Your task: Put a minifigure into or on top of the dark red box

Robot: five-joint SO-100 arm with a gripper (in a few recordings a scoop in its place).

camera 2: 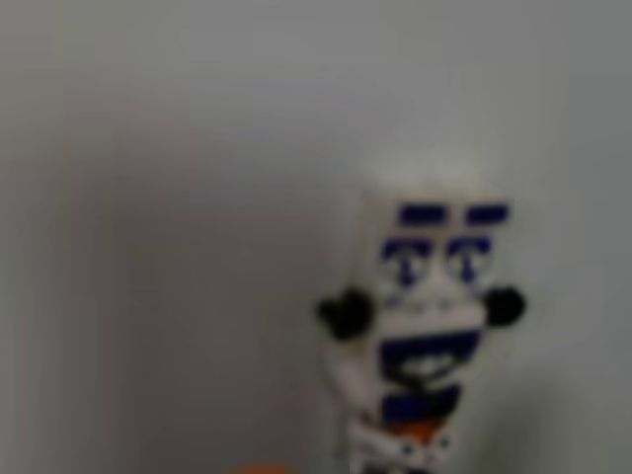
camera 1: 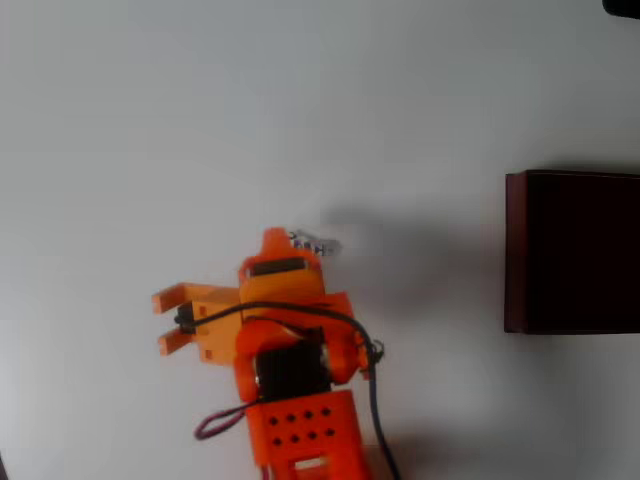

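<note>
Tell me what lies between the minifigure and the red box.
Nothing: in the overhead view the stretch from the minifigure to the box is bare table, crossed by a soft shadow.

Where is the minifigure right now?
In the overhead view the minifigure sits at the orange gripper tip near the picture's middle, well left of the dark red box. The wrist view shows it close up, right of centre.
</note>
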